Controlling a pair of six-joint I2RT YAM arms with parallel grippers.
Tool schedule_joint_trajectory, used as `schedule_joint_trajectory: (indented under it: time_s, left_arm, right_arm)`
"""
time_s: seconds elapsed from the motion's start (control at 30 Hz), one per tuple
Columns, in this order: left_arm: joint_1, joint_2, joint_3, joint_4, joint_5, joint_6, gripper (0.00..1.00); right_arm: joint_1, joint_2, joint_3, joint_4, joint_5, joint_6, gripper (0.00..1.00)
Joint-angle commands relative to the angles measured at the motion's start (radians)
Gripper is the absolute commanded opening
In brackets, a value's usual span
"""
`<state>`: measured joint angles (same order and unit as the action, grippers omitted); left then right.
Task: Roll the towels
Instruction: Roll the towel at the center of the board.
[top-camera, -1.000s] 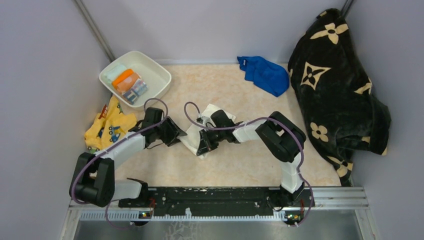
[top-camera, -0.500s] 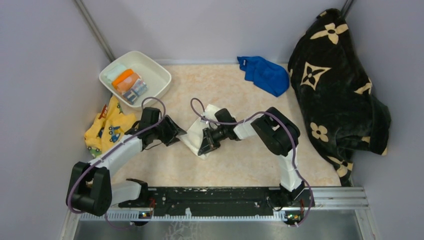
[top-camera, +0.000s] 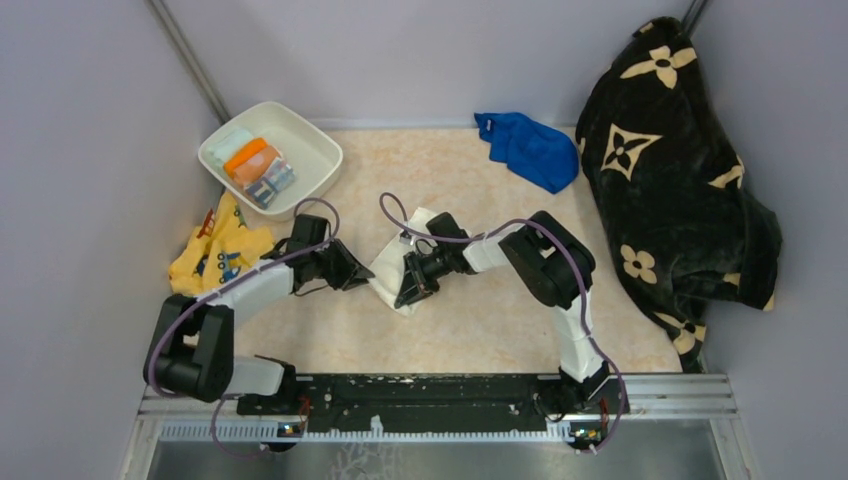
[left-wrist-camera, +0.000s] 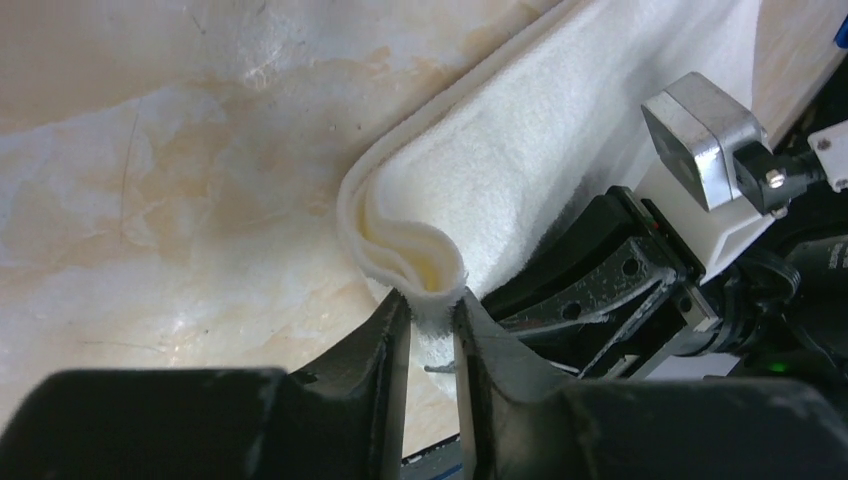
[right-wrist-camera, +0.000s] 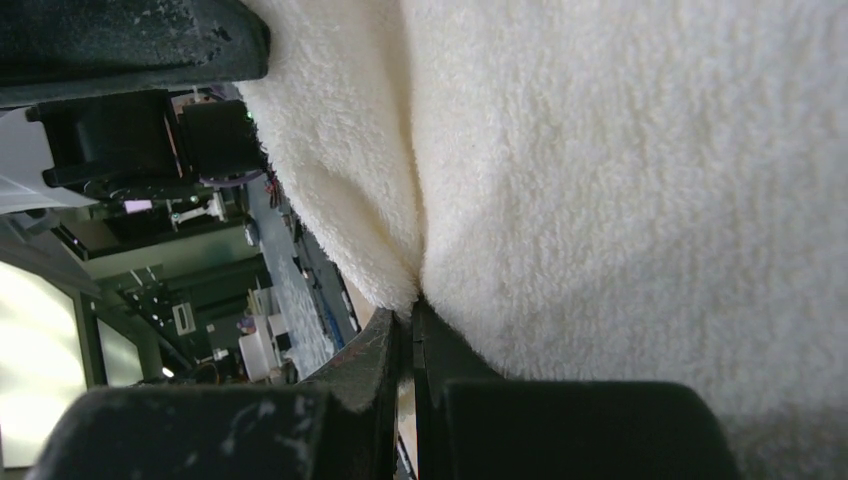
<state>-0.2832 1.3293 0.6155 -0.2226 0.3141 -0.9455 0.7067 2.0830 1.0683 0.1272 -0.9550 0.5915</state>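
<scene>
My left hand (left-wrist-camera: 432, 305) is narrowed onto the folded edge of the cream-white fluffy towel (top-camera: 388, 270) at the centre of the desk (top-camera: 470, 320). My right hand (right-wrist-camera: 412, 310) pinches it from 3 o'clock. The towel's long axis runs 7 to 1 o'clock, between both hands.
</scene>
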Motion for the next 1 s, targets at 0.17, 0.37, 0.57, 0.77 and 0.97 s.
schedule_joint_trajectory:
  time_s: [0.17, 0.37, 0.57, 0.77, 0.97]
  left_arm:
    - [0.016, 0.147, 0.105, 0.024, -0.042, 0.06, 0.23]
    - [0.019, 0.226, 0.107, 0.005, -0.065, 0.103, 0.21]
    - [0.019, 0.239, 0.086, 0.006, -0.069, 0.108, 0.21]
    - [0.019, 0.253, 0.072, 0.014, -0.058, 0.106, 0.21]
    - [0.019, 0.264, 0.073, 0.021, -0.05, 0.108, 0.21]
  right_arm:
    - [-0.012, -0.013, 0.033, -0.027, 0.014, -0.041, 0.02]
    - [-0.013, -0.105, 0.009, -0.053, 0.096, -0.075, 0.15]
    - [-0.006, -0.269, -0.011, -0.163, 0.321, -0.175, 0.26]
    - [0.111, -0.401, 0.021, -0.27, 0.539, -0.344, 0.38]
    - [0.253, -0.368, 0.059, -0.242, 0.602, -0.366, 0.39]
